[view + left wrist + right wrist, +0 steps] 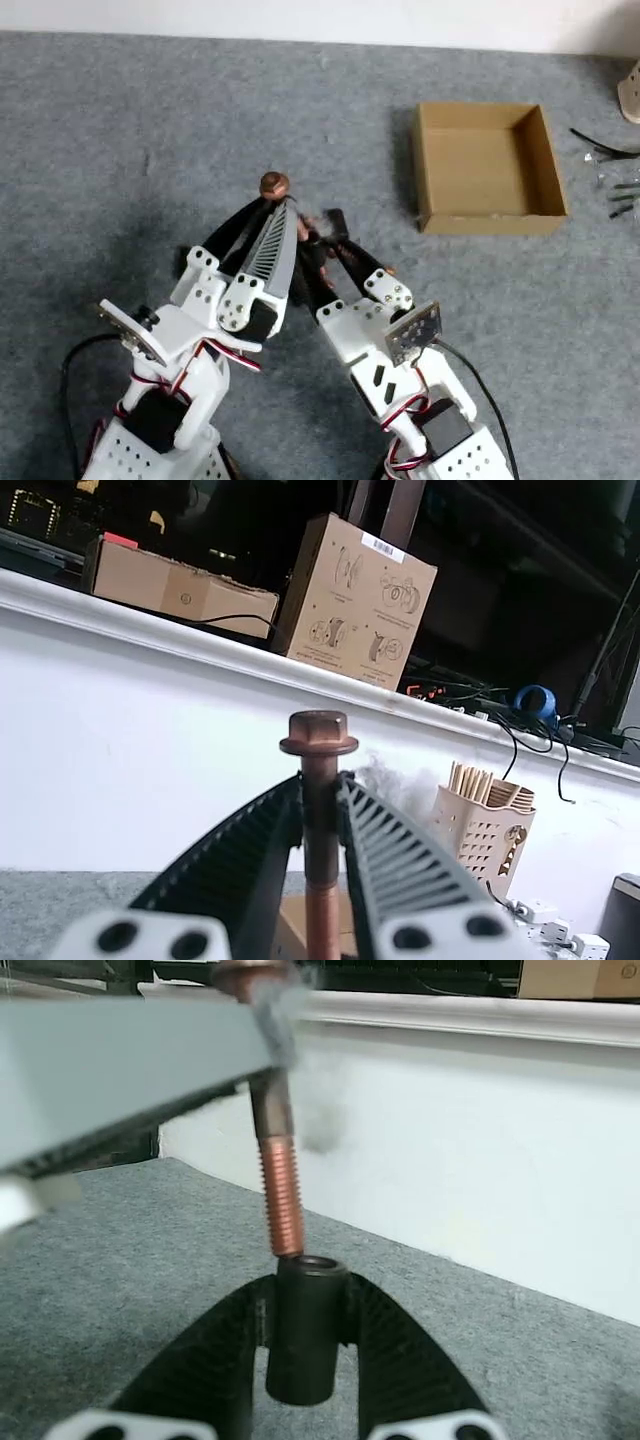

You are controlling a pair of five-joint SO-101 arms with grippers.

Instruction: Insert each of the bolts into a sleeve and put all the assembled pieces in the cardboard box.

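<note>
— What are your claws holding?
— My left gripper [320, 782] clamps the copper-coloured flanged metal bolt [318, 830]. My right gripper [305, 1285] pinches the black cylindrical sleeve [303, 1345], with the bolt's tip at its mouth.
— And the box?
— The open brown cardboard box [487, 216] sits well apart on my right.

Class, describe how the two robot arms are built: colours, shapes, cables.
The left arm and right arm have white plastic shells, black motors and red, white and black cables. The left's jaws are dark and ribbed; the right's black.
</note>
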